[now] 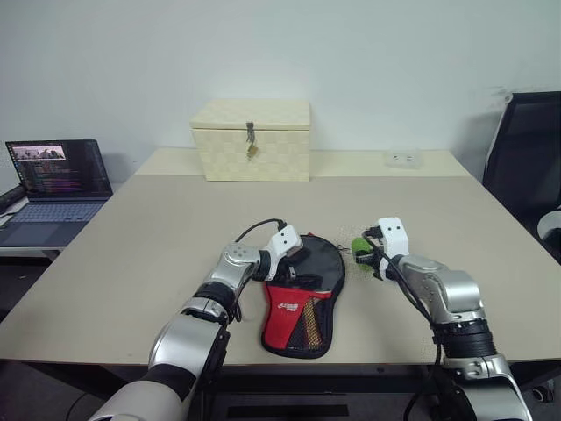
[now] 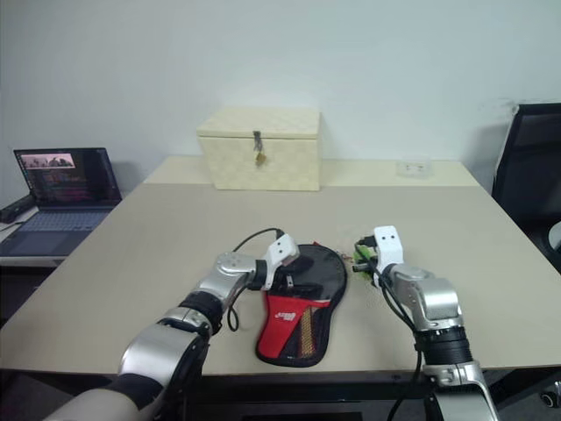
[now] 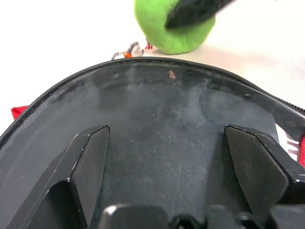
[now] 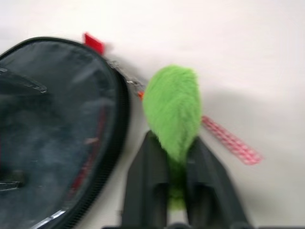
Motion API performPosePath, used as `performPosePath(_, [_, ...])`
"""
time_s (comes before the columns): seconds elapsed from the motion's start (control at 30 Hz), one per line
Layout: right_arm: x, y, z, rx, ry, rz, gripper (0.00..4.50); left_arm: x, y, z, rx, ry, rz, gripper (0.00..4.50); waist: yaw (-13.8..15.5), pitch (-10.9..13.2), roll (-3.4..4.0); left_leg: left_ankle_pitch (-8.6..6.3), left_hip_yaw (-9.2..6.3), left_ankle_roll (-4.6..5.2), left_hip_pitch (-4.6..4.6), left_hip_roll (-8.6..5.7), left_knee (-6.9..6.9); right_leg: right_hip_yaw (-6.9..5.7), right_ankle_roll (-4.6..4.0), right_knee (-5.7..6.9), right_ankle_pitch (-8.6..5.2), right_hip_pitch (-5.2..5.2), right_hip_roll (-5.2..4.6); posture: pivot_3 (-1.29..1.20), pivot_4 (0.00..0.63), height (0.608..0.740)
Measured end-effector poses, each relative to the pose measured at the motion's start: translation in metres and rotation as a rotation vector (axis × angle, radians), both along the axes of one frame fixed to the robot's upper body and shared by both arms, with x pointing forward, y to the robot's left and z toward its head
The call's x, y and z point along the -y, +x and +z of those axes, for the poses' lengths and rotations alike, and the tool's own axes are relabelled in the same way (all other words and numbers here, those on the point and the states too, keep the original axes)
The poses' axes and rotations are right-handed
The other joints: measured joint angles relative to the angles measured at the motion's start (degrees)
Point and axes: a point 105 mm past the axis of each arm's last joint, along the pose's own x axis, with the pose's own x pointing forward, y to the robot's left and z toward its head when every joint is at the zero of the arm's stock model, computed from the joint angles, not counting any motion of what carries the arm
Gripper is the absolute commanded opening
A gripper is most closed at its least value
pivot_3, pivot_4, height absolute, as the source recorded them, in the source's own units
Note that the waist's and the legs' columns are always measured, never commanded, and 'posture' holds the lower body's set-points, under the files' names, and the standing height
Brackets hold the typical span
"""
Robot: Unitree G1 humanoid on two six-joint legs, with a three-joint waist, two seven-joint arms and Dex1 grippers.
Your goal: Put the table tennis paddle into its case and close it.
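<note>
The case [image 1: 302, 294] lies flat near the table's front edge, its black round part away from me and its red mesh-pocket end toward me. My left gripper [image 3: 174, 167] is open, with both fingers resting on the black round part [image 3: 167, 119]. My right gripper [image 4: 176, 176] is shut on the fluffy green ball [image 4: 172, 107], which sits on the table just right of the case at the end of its cord. The same gripper [image 1: 364, 256] and ball [image 1: 359, 244] appear in the left eye view. The table tennis paddle is hidden.
A cream woven latched box [image 1: 252, 140] stands at the back of the table [image 1: 158, 228]. An open laptop [image 1: 57, 189] sits on a lower surface to the left. A black chair [image 1: 526, 167] is at the right. A small white object [image 1: 403, 159] lies at the back right.
</note>
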Motion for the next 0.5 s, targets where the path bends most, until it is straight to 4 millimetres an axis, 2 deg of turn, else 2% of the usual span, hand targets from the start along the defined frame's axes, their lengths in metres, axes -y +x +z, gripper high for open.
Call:
performPosePath(0.13, [0.003, -0.016, 0.003, -0.003, -0.027, 0.085, 0.02, 0.009, -0.004, -0.003, -0.009, -0.018, -0.021, 4.21, 0.2, 0.0, 0.07, 0.0, -0.02, 0.0, 0.0, -0.02, 0.0, -0.02, 0.01, -0.04, 0.0, 0.04, 0.0, 0.0, 0.15, 0.74])
performPosePath(0.2, [0.002, -0.032, 0.006, -0.004, -0.065, 0.176, 0.02, 0.012, -0.005, -0.004, -0.019, -0.027, -0.028, 4.21, 0.4, 0.0, 0.07, -0.01, -0.1, 0.01, 0.01, -0.05, 0.01, -0.08, 0.02, -0.14, -0.01, 0.16, 0.01, 0.0, 0.15, 0.74])
performPosePath(0.37, [0.002, -0.076, 0.005, -0.078, -0.135, 0.37, 0.02, 0.025, -0.008, -0.006, -0.03, -0.046, -0.041, 4.21, 0.6, -0.1, 0.12, -0.02, -0.24, 0.03, 0.03, -0.08, -0.01, -0.17, 0.12, -0.48, 0.01, 0.38, -0.02, 0.0, 0.15, 0.74])
performPosePath(0.5, [-0.018, -0.118, 0.003, -0.124, -0.164, 0.586, 0.02, 0.037, -0.01, -0.008, -0.029, -0.058, -0.046, 4.21, 0.6, -0.1, 0.12, -0.03, -0.25, 0.05, 0.02, -0.09, -0.01, -0.18, 0.38, -0.55, -0.11, 0.41, -0.02, 0.0, 0.15, 0.74])
